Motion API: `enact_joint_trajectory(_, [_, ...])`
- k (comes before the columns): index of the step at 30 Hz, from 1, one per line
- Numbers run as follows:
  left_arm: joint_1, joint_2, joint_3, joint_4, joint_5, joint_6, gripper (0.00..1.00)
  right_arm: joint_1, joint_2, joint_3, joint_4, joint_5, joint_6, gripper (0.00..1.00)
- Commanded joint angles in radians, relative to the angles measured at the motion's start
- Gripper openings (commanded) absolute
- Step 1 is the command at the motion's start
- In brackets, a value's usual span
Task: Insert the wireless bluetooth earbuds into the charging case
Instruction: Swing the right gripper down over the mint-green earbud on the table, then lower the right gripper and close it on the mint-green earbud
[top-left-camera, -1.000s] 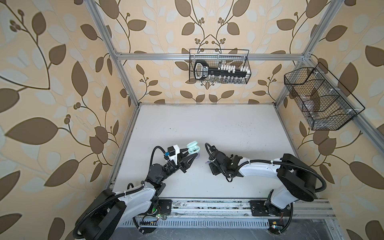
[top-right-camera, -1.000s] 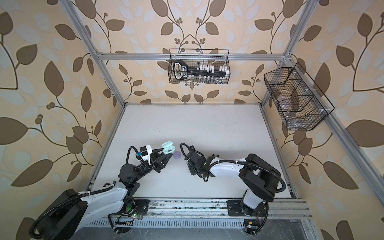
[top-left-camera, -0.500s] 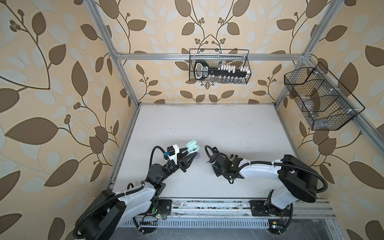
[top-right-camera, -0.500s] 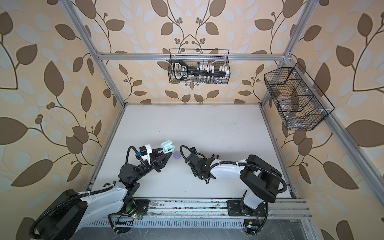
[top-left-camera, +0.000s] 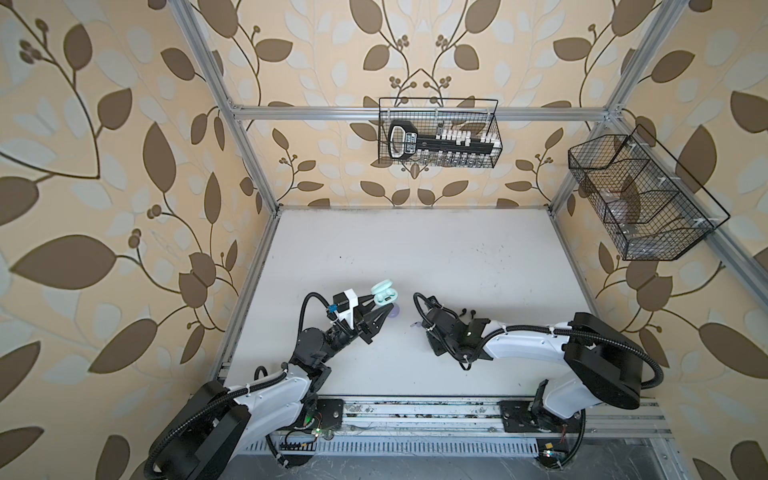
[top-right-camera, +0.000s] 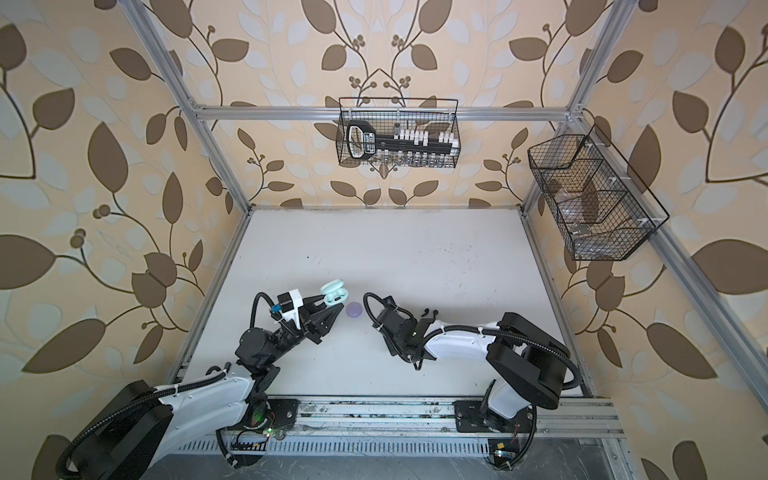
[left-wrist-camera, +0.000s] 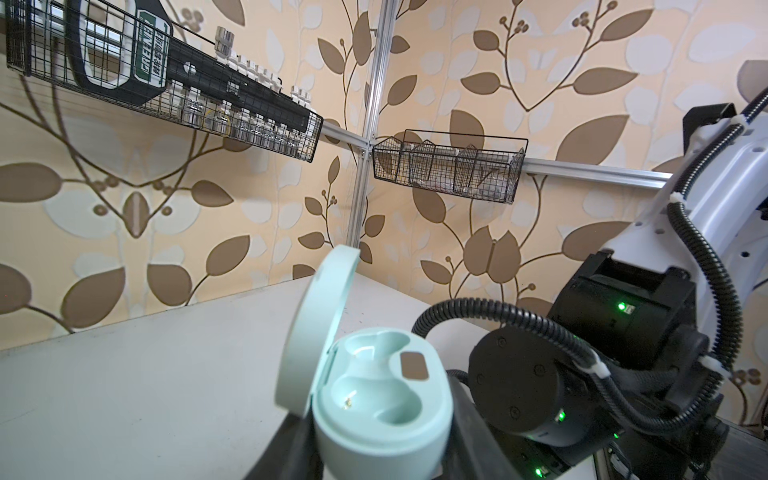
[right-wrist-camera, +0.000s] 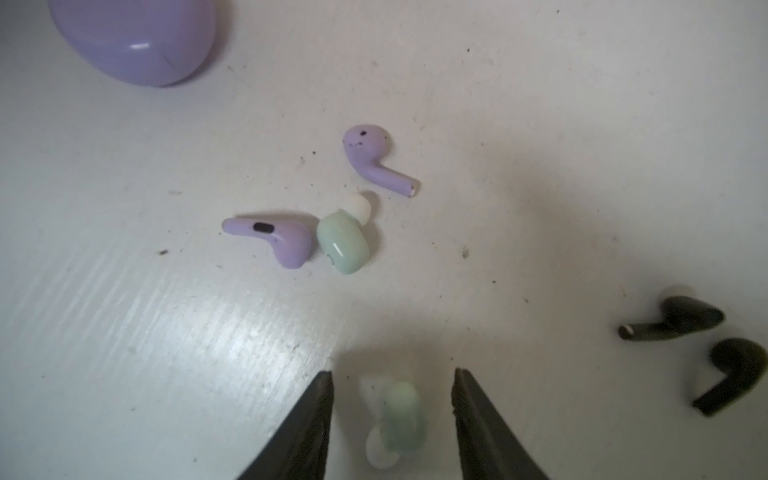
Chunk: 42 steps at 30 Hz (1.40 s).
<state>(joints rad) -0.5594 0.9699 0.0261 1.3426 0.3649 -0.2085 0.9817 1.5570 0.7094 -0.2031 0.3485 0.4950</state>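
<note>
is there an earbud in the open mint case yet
No, both wells of the open mint charging case are empty in the left wrist view.

Soft, even light is filling both top views; the table (top-left-camera: 415, 257) is reading bright, with faint shadows lying near the lavender case (top-right-camera: 354, 309). Wide-angle distortion is bowing the frame posts (top-left-camera: 210, 62) far from that case, toward the picture edges. In the right wrist view a streaky glare is shining off the table between the lavender case and the right gripper (right-wrist-camera: 392, 399), and a broad soft shadow is falling beyond the lavender earbuds (right-wrist-camera: 374, 158) from that case. Those earbuds are showing sharp, while the mint earbud (right-wrist-camera: 401, 419) between the jaws is blurring out of focus. In the left wrist view the mint charging case (left-wrist-camera: 374, 395) is looking crisp.
</note>
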Motion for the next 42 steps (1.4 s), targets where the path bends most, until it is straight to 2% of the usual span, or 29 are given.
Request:
enact_joint_trajectory(1, [0.004,-0.016,0.005,0.038,0.006,0.022,0.0,-0.001,-0.032,-0.023,0.014,-0.048,0.035,0.49])
enact_joint_trajectory(9, [0.003,-0.016,0.009,0.036,0.02,0.023,0.0,-0.064,-0.061,-0.098,0.098,-0.191,0.082,0.5])
enact_joint_trajectory(15, [0.003,-0.023,0.01,0.032,0.025,0.025,0.0,-0.064,-0.064,-0.104,0.125,-0.225,0.106,0.5])
enact_joint_trajectory(28, [0.004,-0.04,0.009,0.022,0.029,0.026,0.0,-0.04,-0.092,-0.098,0.141,-0.199,0.135,0.45])
enact_joint_trajectory(42, [0.004,-0.05,0.01,0.011,0.028,0.029,0.0,-0.016,-0.05,-0.082,0.159,-0.177,0.149,0.43])
